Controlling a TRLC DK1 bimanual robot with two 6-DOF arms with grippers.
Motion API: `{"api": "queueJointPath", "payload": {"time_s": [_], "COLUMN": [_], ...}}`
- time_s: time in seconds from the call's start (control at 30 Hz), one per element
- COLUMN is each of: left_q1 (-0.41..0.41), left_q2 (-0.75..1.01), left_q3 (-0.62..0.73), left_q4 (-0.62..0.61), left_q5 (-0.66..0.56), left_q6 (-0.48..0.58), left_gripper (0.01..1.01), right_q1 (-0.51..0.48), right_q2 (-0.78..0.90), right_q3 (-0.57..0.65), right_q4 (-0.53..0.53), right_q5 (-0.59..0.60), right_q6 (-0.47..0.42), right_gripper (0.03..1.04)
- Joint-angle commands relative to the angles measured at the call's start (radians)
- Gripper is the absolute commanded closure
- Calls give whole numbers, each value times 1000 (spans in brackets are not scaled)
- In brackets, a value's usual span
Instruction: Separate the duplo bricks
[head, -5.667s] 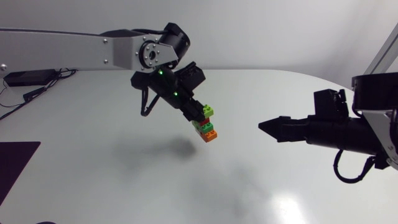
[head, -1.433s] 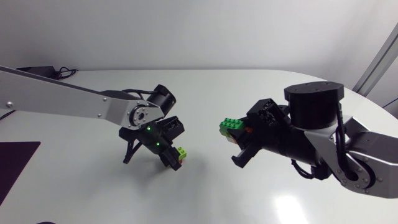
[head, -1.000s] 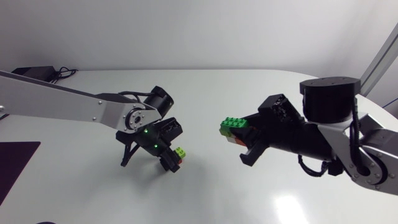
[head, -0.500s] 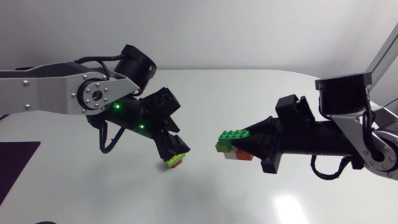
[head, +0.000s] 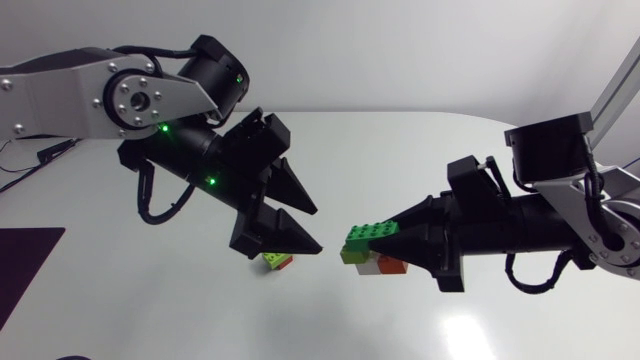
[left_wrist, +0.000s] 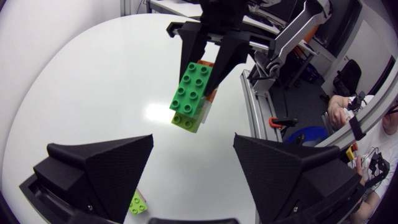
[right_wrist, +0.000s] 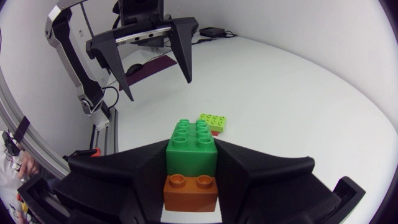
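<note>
Left end effector (head: 314, 231): released, its 2 wedge fingers spread wide with nothing between them and touching nothing. It hangs above the bench (head: 180, 300), tips aimed toward the other arm.

Right end effector (right_wrist: 191, 155): clenched on the stack (head: 370, 245), with 1 finger pressed against each of 2 opposite sides.

Stack: a dark green 8-stud brick on top, with lime, whitish and orange pieces under it. It is held clear of the bench. It sits just ahead of the left fingertips and apart from them.

Lime brick (head: 276, 261): small, sitting on a red piece. It lies on the bench below the left end effector, free of both arms and near the held stack but apart from it. From the right wrist it lies ahead of the stack, between the 2 end effectors.

Hidden or cut off: the right fingers cover the sides of the stack, so the contact faces do not show. From the right wrist only the green and orange bricks show. The lime and whitish layers appear only from the head and left wrist.

Hard to make out: the order of the lower layers, and how many pieces they are. In the left wrist view only a corner of the lime brick shows, beside 1 of the fingers.
</note>
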Motion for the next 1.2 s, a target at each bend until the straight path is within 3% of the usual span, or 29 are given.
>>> {"api": "queueJointPath", "payload": {"time_s": [0.0,0.37,0.67,0.93,1.17], "left_q1": [8,-10,-5,4,54], "left_q2": [31,132,210,282,411], "left_q3": [44,103,219,288,485], "left_q4": [-37,-74,-218,-256,-386], "left_q5": [39,76,147,150,173], "left_q6": [70,155,236,274,353], "left_gripper": [130,130,131,134,136], "right_q1": [-8,-34,-17,23,23], "right_q2": [-2,7,70,168,257], "right_q3": [35,64,86,178,291], "right_q4": [-19,-71,-50,-45,-62], "right_q5": [-31,-156,-159,-153,-149], "right_q6": [-26,-24,-35,-44,-59], "right_gripper": [808,808,808,808,808]}}
